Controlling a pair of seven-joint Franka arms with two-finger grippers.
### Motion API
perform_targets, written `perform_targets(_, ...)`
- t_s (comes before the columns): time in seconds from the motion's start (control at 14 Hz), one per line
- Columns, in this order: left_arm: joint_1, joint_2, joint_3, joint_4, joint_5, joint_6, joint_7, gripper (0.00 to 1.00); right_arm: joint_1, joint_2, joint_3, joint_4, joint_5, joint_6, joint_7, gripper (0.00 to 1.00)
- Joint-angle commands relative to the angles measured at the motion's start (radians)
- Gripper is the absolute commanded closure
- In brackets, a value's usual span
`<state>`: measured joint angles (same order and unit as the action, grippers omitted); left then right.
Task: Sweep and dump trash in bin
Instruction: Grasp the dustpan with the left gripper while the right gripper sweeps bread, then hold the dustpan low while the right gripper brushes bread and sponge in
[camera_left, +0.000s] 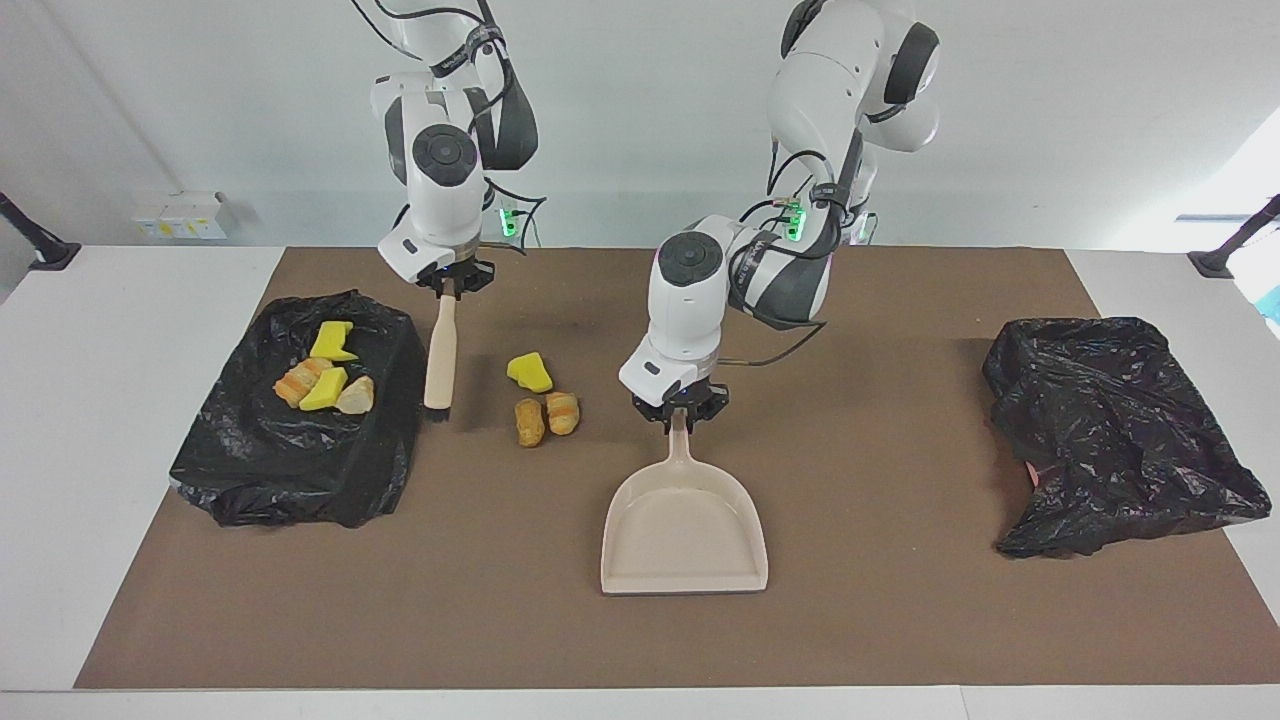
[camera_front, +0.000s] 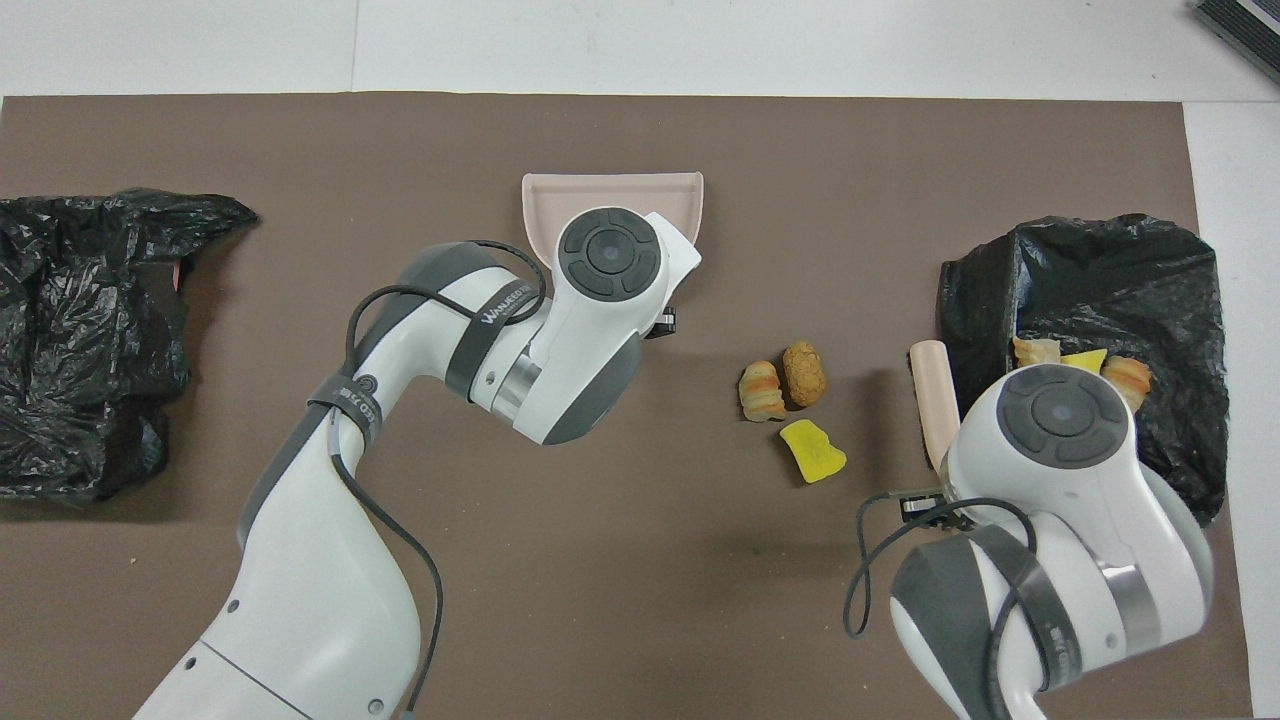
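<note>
Yellow and golden scraps (camera_left: 541, 398): seven.

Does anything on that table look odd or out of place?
Three scraps lie loose on the brown mat, between the brush and the dustpan, while four others sit on the black bag.

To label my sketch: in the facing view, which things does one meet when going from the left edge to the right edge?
Black bag holding scraps → brush → three loose scraps → beige dustpan → crumpled black bag.
</note>
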<state>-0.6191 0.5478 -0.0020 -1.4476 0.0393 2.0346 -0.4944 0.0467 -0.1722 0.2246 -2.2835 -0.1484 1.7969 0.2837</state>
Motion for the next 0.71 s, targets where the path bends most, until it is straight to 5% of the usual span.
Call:
perform_targets(0.0, 0.096, -0.121, -0.006, -0.083, 0.001, -0.057, 0.315, 1.00, 0.048, 0.031, 0.004, -0.057, 0.027, 0.117, 0.110, 1.00)
perform_targets(0.43, 0.251, -0.193, -0.003, -0.097, -0.012, -0.165, 1.020, 1.00, 0.139, 0.120, 0.007, -0.034, 0.174, 0.219, 0.178, 1.00)
perform_targets(0.64, 0.275, -0.235, -0.001, -0.184, -0.006, -0.142, 1.396, 1.00, 0.174, 0.158, 0.009, 0.041, 0.242, 0.211, 0.180, 1.00)
